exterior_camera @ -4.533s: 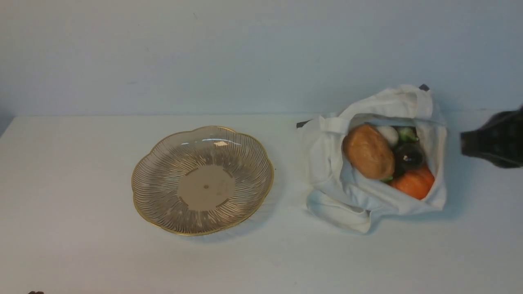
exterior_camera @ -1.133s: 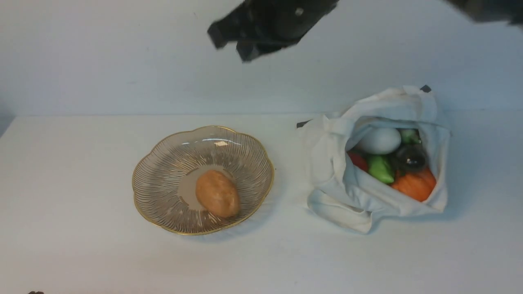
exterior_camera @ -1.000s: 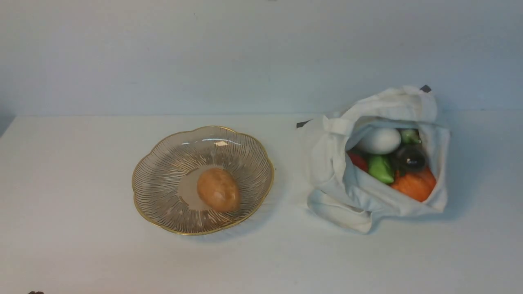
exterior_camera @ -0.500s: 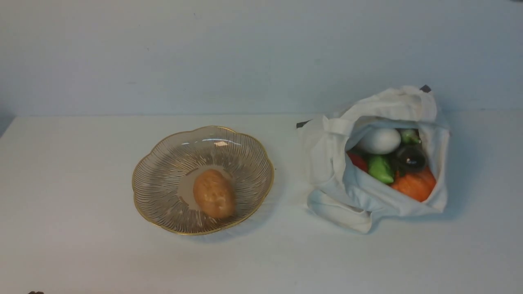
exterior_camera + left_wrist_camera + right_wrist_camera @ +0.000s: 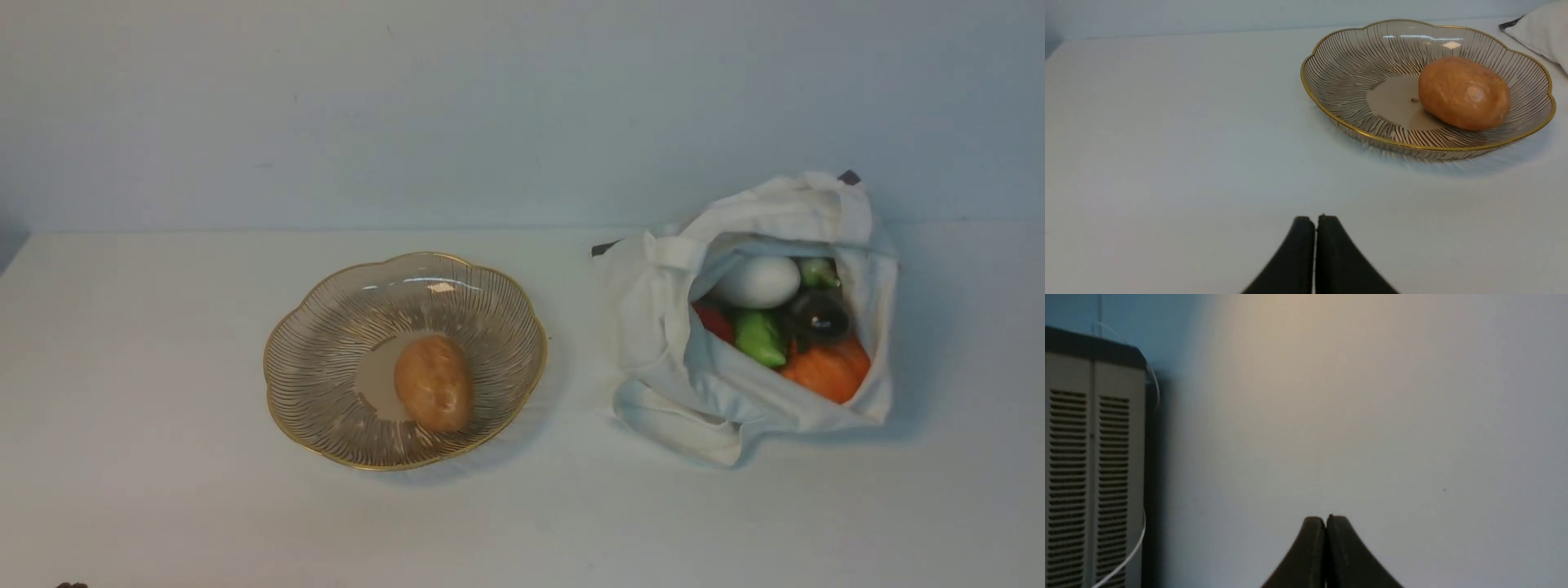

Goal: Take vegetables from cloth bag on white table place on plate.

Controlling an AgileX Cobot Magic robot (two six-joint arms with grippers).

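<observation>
A brown potato [image 5: 433, 382] lies in the gold-rimmed ribbed plate [image 5: 326, 351] on the white table [image 5: 163, 327]; the left wrist view shows the potato [image 5: 1464, 93] in the plate [image 5: 1355, 69] too. To the right stands the white cloth bag [image 5: 653, 327], open, holding a white egg-shaped vegetable [image 5: 759, 282], a red one [image 5: 714, 320], a green pepper [image 5: 759, 337], a dark eggplant [image 5: 819, 317] and an orange pumpkin [image 5: 829, 371]. My left gripper [image 5: 1315, 218] is shut and empty, low over bare table short of the plate. My right gripper [image 5: 1325, 518] is shut and empty, facing a wall, out of the front view.
A pale wall rises behind the table's far edge. A louvred beige cabinet [image 5: 1090, 465] with a white cable shows in the right wrist view. A dark tab [image 5: 849, 175] pokes out behind the bag.
The right arm has left the front view since a second ago. The potato has rocked slightly in the plate and now lies still near its centre.
</observation>
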